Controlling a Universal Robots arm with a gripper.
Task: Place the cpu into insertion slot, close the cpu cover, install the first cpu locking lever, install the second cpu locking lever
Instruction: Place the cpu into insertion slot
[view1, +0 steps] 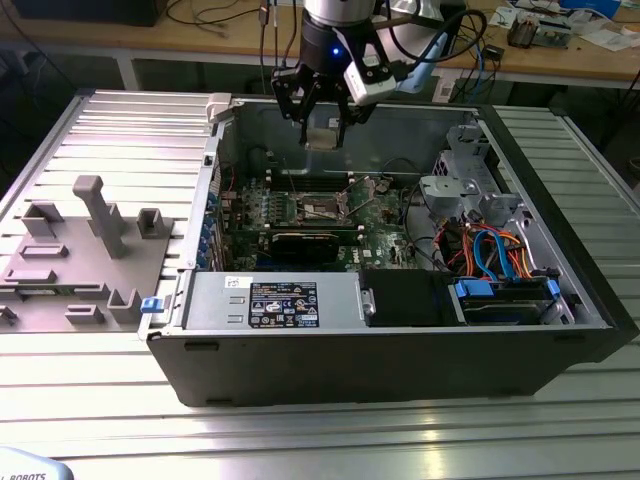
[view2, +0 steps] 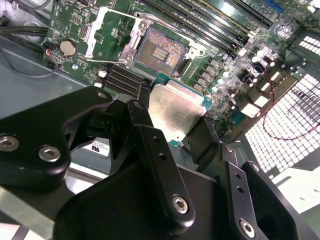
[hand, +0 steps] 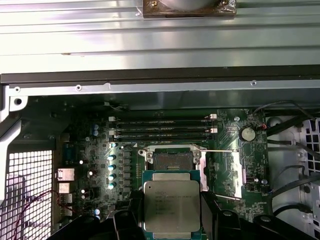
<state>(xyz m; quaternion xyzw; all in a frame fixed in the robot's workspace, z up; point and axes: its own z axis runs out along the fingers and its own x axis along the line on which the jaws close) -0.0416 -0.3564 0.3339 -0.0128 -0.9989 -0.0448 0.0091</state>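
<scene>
- Step 1 of 4 was the one in hand: the chip (view1: 322, 137) hadn't gone into the socket (view1: 322, 208) yet.
- The gripper (view1: 323, 128) was clamped on the chip by 2 opposite edges, metal face up. In both wrist views you could see the black fingers (hand: 133, 212) pressed against its sides.
- It hung in the air above the open computer case (view1: 400, 345), well clear of the green board (view1: 385, 215).
- In the first wrist view the chip (hand: 171, 204) sat just short of the socket (hand: 172, 161) rather than over it, so I'd say it wasn't lined up.
- In the second wrist view the socket (view2: 160, 50) was bare, contacts showing. The metal cover (view2: 136, 42) was flipped open to one side, out of the way.
- A thin wire lever (hand: 222, 151) beside the socket looked unlatched to me.
- My guess at what finishing this step called for: the chip centred over the socket, square to its rim and held level, then a slow, straight drop. Those contacts looked delicate, so no sliding it around.
</scene>
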